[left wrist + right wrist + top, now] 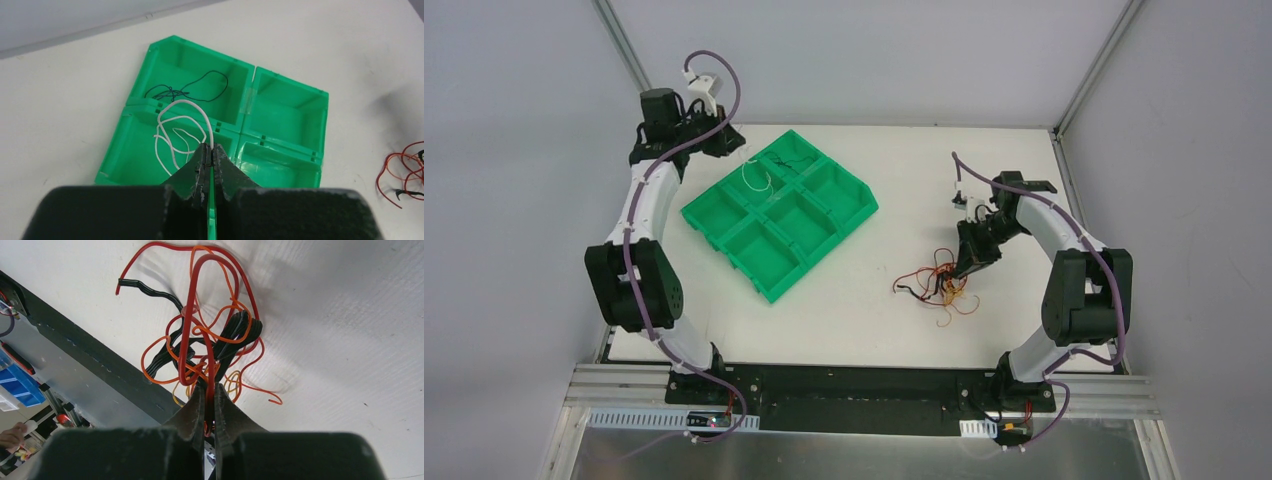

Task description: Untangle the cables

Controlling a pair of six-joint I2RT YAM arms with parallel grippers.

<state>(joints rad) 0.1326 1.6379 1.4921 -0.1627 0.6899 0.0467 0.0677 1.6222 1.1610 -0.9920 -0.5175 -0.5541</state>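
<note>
A tangle of cables point(939, 287) in red, orange, yellow and black lies on the table at the right. My right gripper point(964, 268) is shut on a red cable point(192, 315) of the tangle point(210, 347), with the jaws point(210, 390) closed round it. My left gripper point(736, 150) hangs over the green tray point(844, 210) and is shut on a white cable point(172, 132) whose loops trail into a far-left compartment. In the left wrist view the fingertips point(209, 148) pinch its end. A thin dark cable point(192, 87) lies in the adjoining compartment.
The green tray point(280, 80) has six compartments and sits slantwise left of centre. A black and metal rail point(854, 390) runs along the near table edge. Walls close the back and both sides.
</note>
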